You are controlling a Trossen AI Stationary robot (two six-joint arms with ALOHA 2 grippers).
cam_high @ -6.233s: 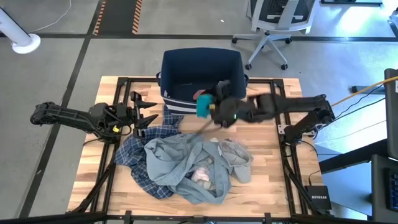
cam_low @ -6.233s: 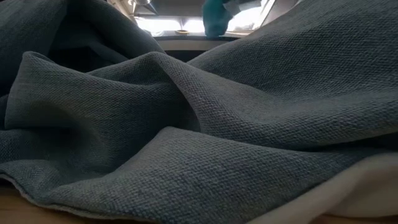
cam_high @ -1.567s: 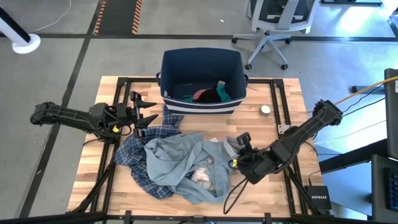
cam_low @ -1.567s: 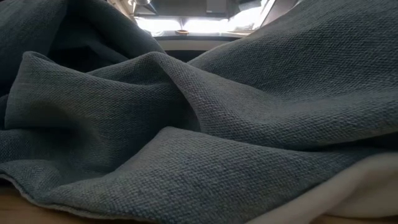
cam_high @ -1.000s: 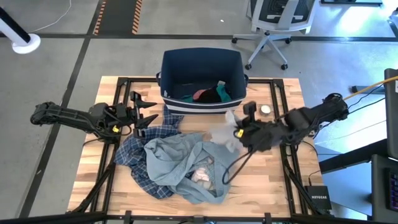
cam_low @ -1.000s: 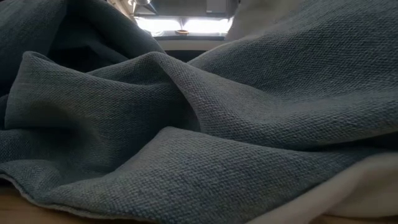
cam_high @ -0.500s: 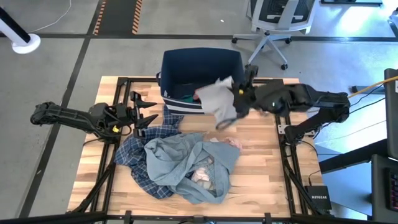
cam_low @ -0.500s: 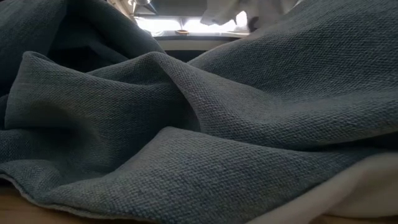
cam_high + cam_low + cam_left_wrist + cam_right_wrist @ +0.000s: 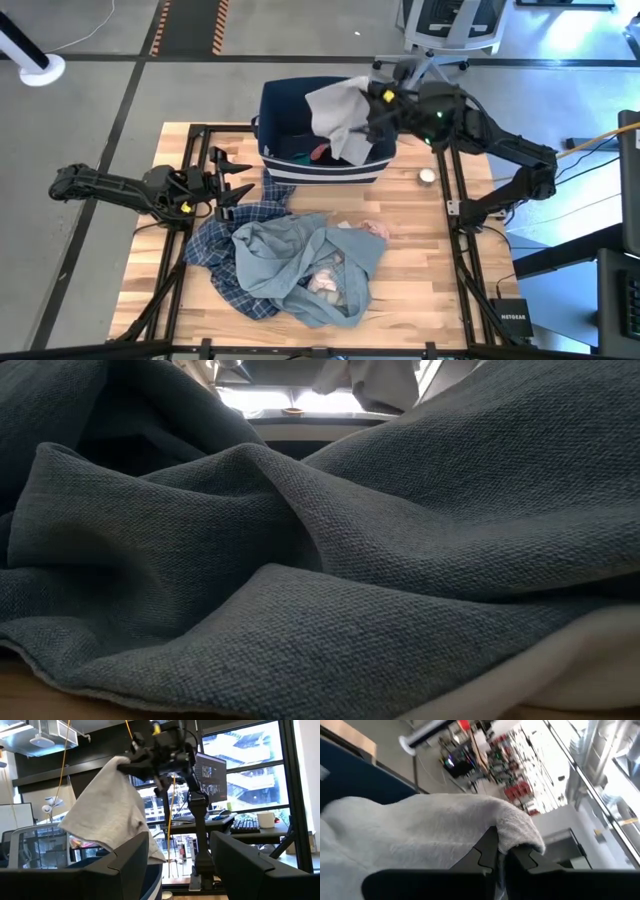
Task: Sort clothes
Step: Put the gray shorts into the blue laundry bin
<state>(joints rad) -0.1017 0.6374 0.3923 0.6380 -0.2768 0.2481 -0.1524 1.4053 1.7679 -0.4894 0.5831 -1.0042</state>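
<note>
Since half a second ago the right gripper [image 9: 375,98] has carried the light grey cloth [image 9: 338,115] from the bin's near edge to a spot over the bin [image 9: 275,100], where it now hangs, fingers pinched tight on a fold. Holding it high lets the loose end clear the bin wall, so a release would likely drop it inside.

Nearest the front of the table [image 9: 420,290], the big grey-blue garment [image 9: 300,262] lies heaped over the plaid shirt [image 9: 215,250], with pink pieces [image 9: 325,283] showing through its folds. How much lies beneath cannot be told. The low view is almost wholly blocked by that grey-blue fabric.

Farther back, the left gripper [image 9: 232,178] waits at the table's left edge, fingers half open, holding nothing. Inside the bin, the hanging cloth covers most of the contents; only a red and a green scrap peek out.
</note>
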